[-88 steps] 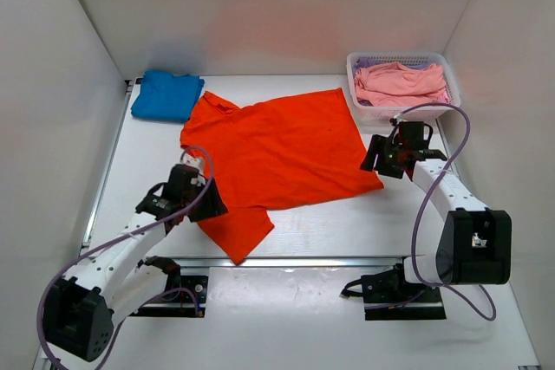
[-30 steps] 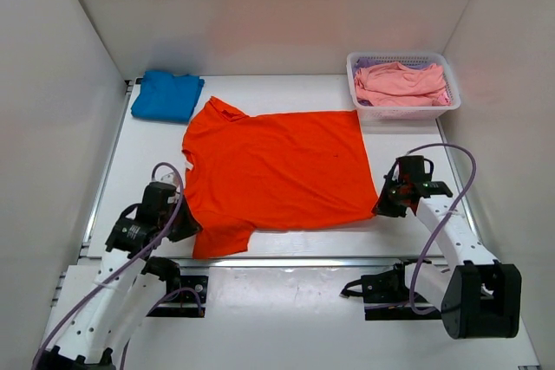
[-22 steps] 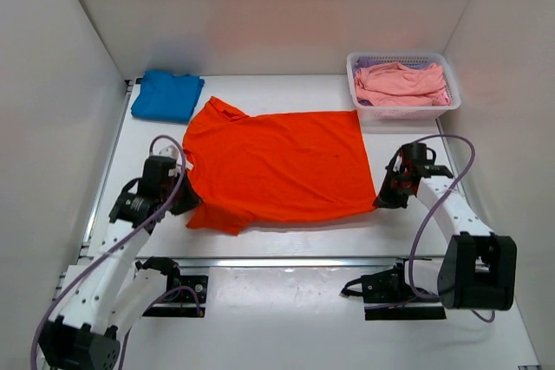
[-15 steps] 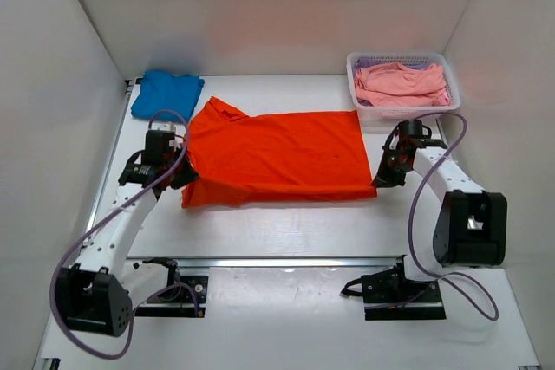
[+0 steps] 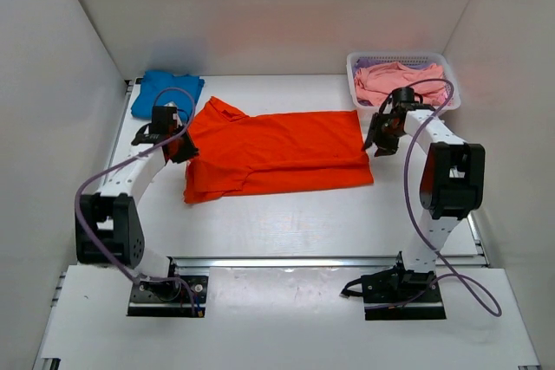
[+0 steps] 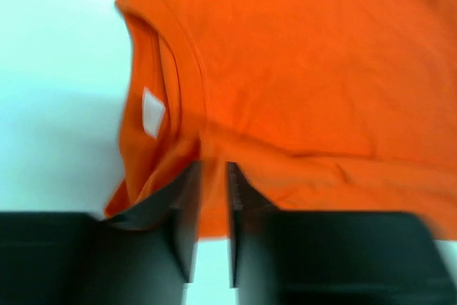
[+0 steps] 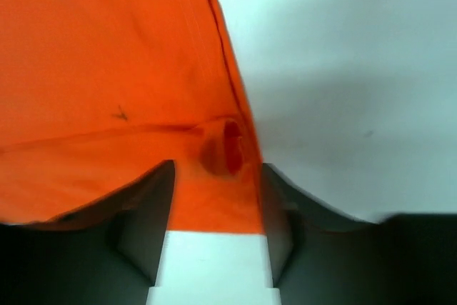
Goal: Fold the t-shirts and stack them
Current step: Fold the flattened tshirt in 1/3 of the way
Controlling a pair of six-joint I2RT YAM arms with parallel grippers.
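The bright orange t-shirt lies at mid-table, only a strip along its near side folded over. My left gripper sits at its left end near the collar. In the left wrist view the left gripper stands slightly open, with the orange t-shirt showing in the narrow gap. My right gripper is at the shirt's right edge. Up close the right gripper is open, the orange hem lying loose between its fingers. A folded blue t-shirt rests at the back left.
A white lattice basket at the back right holds pale pink t-shirts, just beyond the right gripper. White walls close in the table on three sides. A metal rail runs along the near edge.
Both grippers carried the orange shirt's near edge away from the bases and laid it on the shirt's middle. Both have just gone from shut to open, letting go of the cloth.
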